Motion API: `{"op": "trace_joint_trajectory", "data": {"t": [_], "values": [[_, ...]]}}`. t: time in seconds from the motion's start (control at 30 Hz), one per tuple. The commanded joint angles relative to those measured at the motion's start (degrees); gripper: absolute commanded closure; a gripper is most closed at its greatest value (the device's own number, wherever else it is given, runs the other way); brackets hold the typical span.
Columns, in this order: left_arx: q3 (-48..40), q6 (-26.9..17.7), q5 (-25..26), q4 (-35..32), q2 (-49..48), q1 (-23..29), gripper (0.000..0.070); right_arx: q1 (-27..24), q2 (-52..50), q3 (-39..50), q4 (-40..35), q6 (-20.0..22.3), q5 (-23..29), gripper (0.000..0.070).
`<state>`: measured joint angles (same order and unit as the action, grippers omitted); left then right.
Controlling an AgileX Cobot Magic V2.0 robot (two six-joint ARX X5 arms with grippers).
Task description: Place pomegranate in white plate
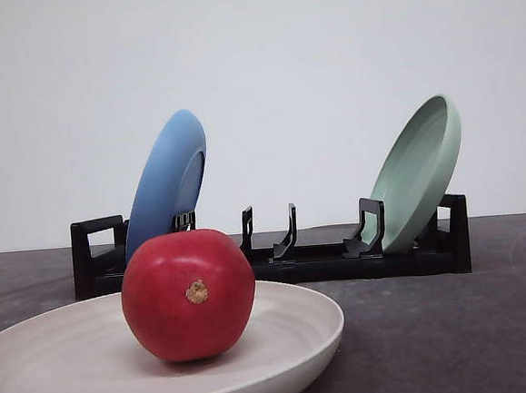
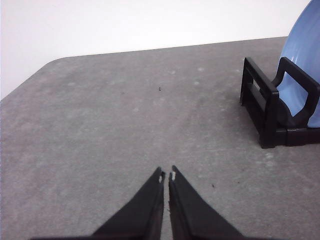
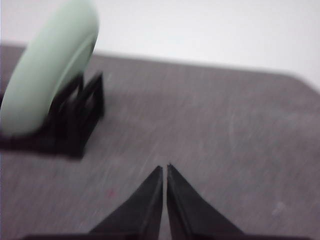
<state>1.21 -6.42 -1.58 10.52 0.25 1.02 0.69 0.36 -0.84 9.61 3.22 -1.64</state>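
Note:
The glossy red pomegranate (image 1: 189, 294) rests inside the white plate (image 1: 58, 376) at the front left of the table, its tan nub facing the camera. In the left wrist view my left gripper (image 2: 167, 175) is shut with nothing in it, hovering over bare grey tabletop beside the rack's end. My right gripper (image 3: 164, 169) is also shut and empty, above the table near the pale green plate (image 3: 47, 70); that view is blurred.
A black dish rack (image 1: 277, 259) stands behind the white plate, holding a blue plate (image 1: 166, 181) leaning at its left end and a pale green plate (image 1: 420, 170) at its right end. The grey tabletop (image 1: 456, 336) lies open at the right front.

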Motion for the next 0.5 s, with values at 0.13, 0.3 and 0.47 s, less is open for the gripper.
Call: {"op": "trace_joint_trajectory", "data": {"t": [0.13, 0.3, 0.47], "values": [[-0.52, -0.37, 0.09, 0.2, -0.11, 0.13, 0.07, -0.13, -0.15, 0.24, 0.47, 0.04, 0.09, 0.0692], [-0.52, -0.37, 0.09, 0.2, -0.11, 0.13, 0.07, -0.13, -0.15, 0.24, -0.61, 0.02, 0.14, 0.0692], [-0.52, -0.37, 0.09, 0.2, -0.11, 0.13, 0.07, -0.13, -0.15, 0.24, -0.66, 0.04, 0.14, 0.0692]]}}
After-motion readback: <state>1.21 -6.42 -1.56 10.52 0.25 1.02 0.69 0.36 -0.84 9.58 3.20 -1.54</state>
